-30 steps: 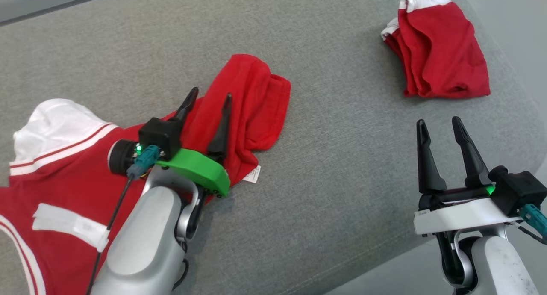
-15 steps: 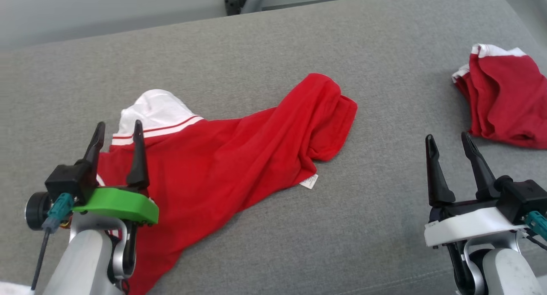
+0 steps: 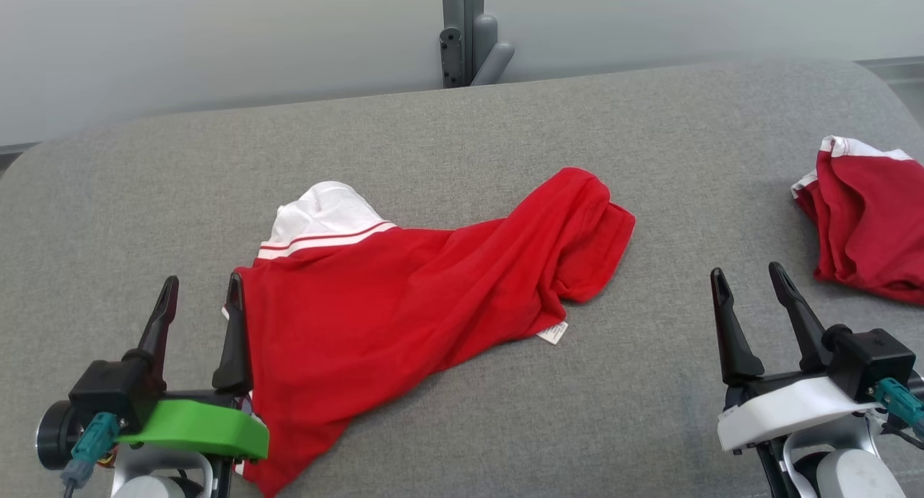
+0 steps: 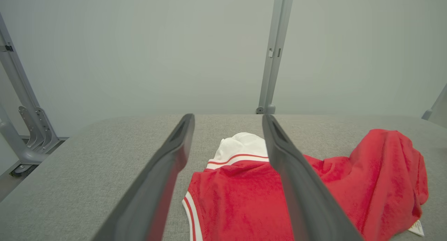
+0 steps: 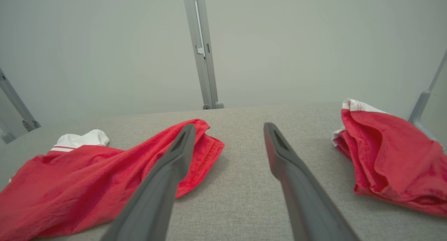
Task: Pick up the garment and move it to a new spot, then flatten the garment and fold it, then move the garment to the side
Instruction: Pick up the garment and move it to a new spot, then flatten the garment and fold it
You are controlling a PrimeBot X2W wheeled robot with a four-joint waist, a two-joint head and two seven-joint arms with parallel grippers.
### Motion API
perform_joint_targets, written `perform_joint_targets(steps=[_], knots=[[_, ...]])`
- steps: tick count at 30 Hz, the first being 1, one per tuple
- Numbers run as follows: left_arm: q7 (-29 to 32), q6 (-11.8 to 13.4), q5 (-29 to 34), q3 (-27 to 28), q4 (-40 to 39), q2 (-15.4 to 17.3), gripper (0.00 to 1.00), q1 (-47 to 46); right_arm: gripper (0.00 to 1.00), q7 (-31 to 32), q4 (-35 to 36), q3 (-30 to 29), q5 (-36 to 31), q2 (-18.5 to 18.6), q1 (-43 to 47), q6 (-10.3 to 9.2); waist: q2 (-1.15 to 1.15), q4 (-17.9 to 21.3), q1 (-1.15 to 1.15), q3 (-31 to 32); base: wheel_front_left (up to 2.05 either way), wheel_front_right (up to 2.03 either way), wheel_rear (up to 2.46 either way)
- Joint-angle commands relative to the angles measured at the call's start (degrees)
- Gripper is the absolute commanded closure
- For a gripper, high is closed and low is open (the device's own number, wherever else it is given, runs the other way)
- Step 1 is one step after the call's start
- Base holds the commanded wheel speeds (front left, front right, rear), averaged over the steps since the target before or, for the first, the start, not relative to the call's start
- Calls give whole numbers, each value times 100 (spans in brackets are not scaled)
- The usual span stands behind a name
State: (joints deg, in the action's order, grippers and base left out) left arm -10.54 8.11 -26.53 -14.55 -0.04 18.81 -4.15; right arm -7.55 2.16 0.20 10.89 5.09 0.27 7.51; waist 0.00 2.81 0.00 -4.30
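The garment (image 3: 404, 310) is a red shirt with a white, red-striped sleeve, lying crumpled across the middle of the grey padded table (image 3: 505, 137). My left gripper (image 3: 203, 285) is open at the garment's left edge, its right finger just beside the cloth, holding nothing. In the left wrist view the garment (image 4: 244, 199) lies beyond and between the spread fingers of the left gripper (image 4: 227, 118). My right gripper (image 3: 746, 273) is open over bare table right of the garment. The right wrist view has the garment (image 5: 87, 174) to the left of the right gripper (image 5: 227, 125).
A second red and white garment (image 3: 866, 224) lies folded near the table's right edge, also visible as the folded garment (image 5: 391, 157) in the right wrist view. A grey metal post (image 3: 462, 32) stands behind the table against a pale wall.
The head camera has tilted up and the whole picture has shifted. My left gripper has drawn back from over the garment's middle to its left edge, still open. The right gripper has shifted and turned a little, still open.
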Motion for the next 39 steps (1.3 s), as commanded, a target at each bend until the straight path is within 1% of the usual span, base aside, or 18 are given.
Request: perform_joint_targets(steps=[1,8,15,22,32,35,39], knots=[[39,64,38,-15,-105,27,0,162,0,38,16,-10,-7,35,121,-6,0,-16,0,132,0,0,0],[172,206,41,-110,-385,7,0,542,0,137,121,-45,-56,50,338,-5,0,7,0,349,0,0,0],[217,238,-38,-121,-450,72,0,723,0,269,283,-55,-104,34,538,-5,0,-23,0,452,0,0,0],[284,297,-21,-154,-513,86,0,725,0,289,284,-26,-89,-6,523,-6,0,-36,0,456,0,0,0],[310,272,-37,-172,-479,132,0,580,0,243,228,-28,-21,-44,460,-5,0,-71,0,401,0,0,0],[300,234,-19,-189,-483,141,0,466,0,204,155,-106,27,-34,353,-6,0,-114,0,299,0,0,0],[317,194,48,-263,-532,109,0,244,0,149,-126,-210,103,41,32,-5,0,-238,0,51,0,0,0]])
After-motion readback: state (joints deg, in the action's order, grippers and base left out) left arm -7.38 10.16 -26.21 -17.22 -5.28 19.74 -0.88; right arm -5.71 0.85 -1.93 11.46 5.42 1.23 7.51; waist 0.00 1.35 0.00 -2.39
